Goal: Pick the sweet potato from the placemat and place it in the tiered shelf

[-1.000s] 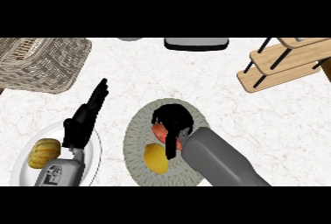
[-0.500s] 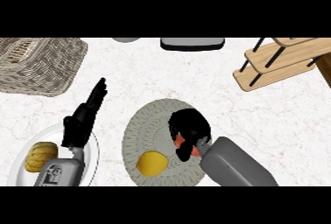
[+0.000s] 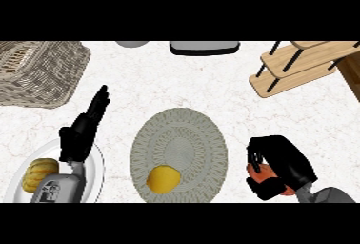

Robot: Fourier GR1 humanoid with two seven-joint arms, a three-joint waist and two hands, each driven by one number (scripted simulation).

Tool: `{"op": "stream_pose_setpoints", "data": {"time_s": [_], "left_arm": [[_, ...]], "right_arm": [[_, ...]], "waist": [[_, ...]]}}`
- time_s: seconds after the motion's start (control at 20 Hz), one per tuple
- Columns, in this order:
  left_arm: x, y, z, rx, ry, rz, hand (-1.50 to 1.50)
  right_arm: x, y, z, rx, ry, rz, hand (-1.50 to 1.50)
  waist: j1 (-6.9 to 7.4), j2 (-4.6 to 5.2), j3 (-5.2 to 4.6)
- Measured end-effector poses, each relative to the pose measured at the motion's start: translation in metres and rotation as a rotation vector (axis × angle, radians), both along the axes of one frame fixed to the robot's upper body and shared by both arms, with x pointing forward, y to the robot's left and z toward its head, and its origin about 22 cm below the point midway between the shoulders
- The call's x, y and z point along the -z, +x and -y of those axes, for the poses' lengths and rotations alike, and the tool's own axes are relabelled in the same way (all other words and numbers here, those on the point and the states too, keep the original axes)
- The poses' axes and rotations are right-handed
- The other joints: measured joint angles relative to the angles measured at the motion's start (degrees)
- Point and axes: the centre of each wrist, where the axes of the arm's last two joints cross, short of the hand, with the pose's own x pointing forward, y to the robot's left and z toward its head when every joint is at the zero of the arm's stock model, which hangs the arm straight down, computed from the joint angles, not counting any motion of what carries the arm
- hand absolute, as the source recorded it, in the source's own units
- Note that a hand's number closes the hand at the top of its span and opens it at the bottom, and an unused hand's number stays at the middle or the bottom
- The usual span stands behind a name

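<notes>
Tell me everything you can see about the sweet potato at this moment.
The sweet potato shows only as an orange-red patch with a smooth skin between the curled black fingers of the right hand, which hides most of it. It is off the round woven placemat, to the placemat's right, over the white counter. Its full shape and pose cannot be told.

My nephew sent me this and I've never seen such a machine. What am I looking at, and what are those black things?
You are looking steeply down at a kitchen counter from the robot's head. The black shapes are its hands. The right hand is curled round an orange sweet potato, beside the round placemat. A yellow fruit lies on the placemat. The left hand rests open above a white plate holding a yellowish food item. A wicker basket sits top left, the wooden tiered shelf top right.
</notes>
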Motion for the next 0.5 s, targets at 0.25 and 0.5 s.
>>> {"op": "stream_pose_setpoints", "data": {"time_s": [0.25,0.5], "left_arm": [[0.006,-0.004,0.001,0.001,0.006,0.003,0.0],[0.002,0.003,0.0,0.005,-0.002,0.01,0.0]], "right_arm": [[-0.031,-0.026,0.013,0.051,0.261,0.091,1.5],[-0.083,-0.052,0.036,0.097,0.38,0.2,1.5]], "waist": [[-0.15,0.02,0.0],[0.28,0.12,-0.02]]}}
